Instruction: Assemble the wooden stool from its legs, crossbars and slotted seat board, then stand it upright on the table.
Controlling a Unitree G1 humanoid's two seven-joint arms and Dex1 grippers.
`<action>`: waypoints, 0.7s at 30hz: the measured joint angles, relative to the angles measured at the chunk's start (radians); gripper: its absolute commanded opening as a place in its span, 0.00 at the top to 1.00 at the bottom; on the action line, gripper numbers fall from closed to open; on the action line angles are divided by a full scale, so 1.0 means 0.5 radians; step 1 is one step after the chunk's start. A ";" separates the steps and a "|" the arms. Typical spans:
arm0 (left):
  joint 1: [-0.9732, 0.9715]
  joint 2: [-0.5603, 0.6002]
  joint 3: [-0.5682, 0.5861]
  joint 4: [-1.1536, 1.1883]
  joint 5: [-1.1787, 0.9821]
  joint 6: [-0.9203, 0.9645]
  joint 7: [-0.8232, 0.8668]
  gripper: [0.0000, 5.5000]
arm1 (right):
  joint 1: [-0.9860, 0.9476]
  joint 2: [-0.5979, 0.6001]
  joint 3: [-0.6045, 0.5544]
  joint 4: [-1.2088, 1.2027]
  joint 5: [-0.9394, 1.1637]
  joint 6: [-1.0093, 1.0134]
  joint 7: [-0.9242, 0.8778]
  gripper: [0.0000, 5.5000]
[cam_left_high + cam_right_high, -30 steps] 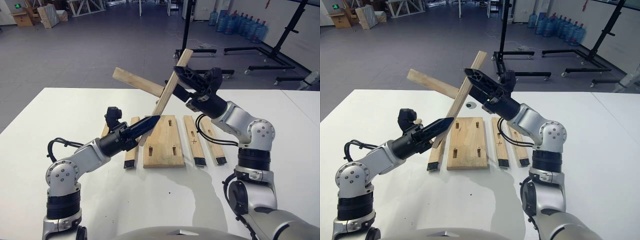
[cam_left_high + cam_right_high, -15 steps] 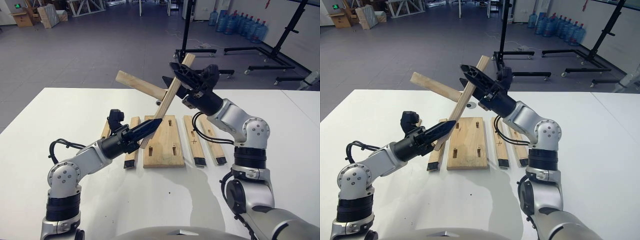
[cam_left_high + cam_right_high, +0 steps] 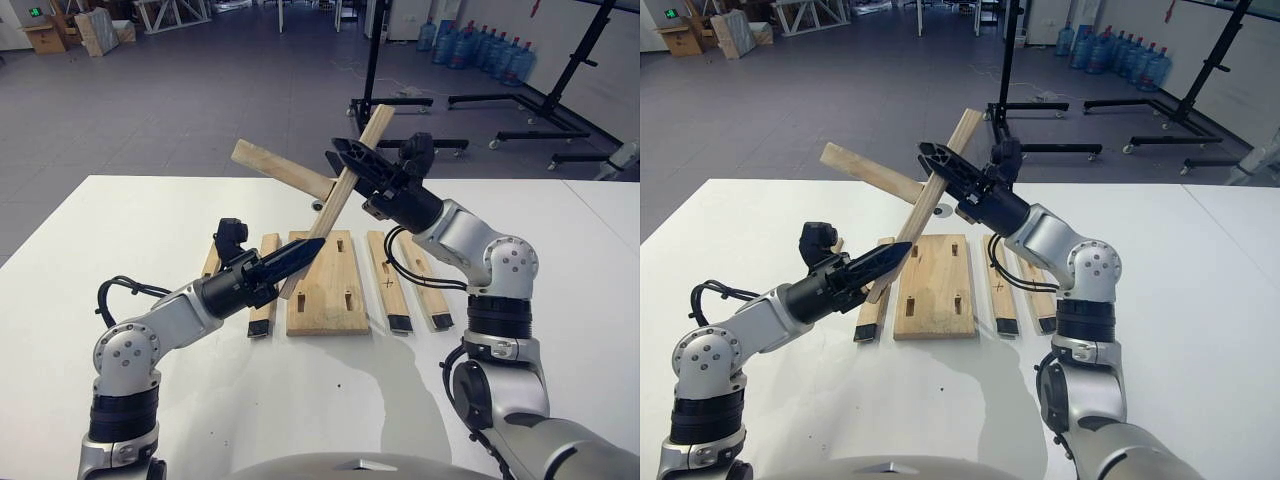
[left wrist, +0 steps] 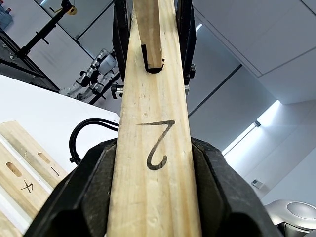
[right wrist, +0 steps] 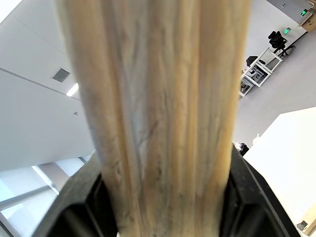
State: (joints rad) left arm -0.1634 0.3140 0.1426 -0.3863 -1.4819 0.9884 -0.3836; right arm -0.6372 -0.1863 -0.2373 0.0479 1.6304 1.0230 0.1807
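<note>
My left gripper (image 3: 308, 245) is shut on the lower part of a wooden leg (image 3: 338, 203) marked "2" (image 4: 157, 143), which tilts up and to the right above the table. My right gripper (image 3: 345, 165) is shut on the upper part of the same leg, near a crossbar (image 3: 275, 165) that runs up and to the left and crosses the leg. In the left wrist view the crossbar's (image 4: 148, 29) end sits in the leg's slot, with the right gripper's fingers (image 4: 120, 34) on both sides. The slotted seat board (image 3: 327, 285) lies flat on the table below.
Loose legs lie flat beside the board: one to its left (image 3: 264, 305), two to its right (image 3: 388, 285) (image 3: 426, 285). Another piece (image 3: 210, 262) shows partly behind my left arm. The white table (image 3: 90, 250) has free room at left, right and front.
My right gripper has shifted a little to the left, closer against the leg. My left arm has kept the leg at the same height; the crossbar stays crossed with it.
</note>
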 measured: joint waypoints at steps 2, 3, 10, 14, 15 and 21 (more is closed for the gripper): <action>0.000 0.004 -0.008 0.000 0.002 -0.004 -0.007 0.63 | 0.011 -0.003 -0.002 -0.021 -0.015 -0.003 0.012 0.62; 0.000 0.008 -0.014 0.000 0.003 -0.006 -0.010 0.63 | 0.019 -0.005 -0.002 -0.029 -0.026 -0.005 0.028 0.63; -0.011 0.017 -0.049 -0.011 0.115 -0.052 -0.001 0.50 | 0.073 -0.039 0.013 -0.109 -0.197 -0.069 0.188 0.63; -0.108 0.013 0.031 -0.001 0.176 -0.189 0.161 0.39 | 0.122 -0.124 0.026 -0.121 -0.483 -0.172 0.328 0.63; -0.144 0.015 0.062 -0.001 0.178 -0.215 0.197 0.36 | 0.122 -0.134 0.029 -0.122 -0.546 -0.206 0.370 0.63; -0.240 0.119 0.283 -0.016 0.185 -0.368 0.365 0.20 | 0.122 -0.212 0.095 -0.063 -1.126 -0.605 0.622 0.63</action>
State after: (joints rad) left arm -0.2831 0.3735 0.2838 -0.3940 -1.3895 0.8042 -0.2012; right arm -0.5759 -0.2921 -0.1900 0.0164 1.0674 0.7205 0.4915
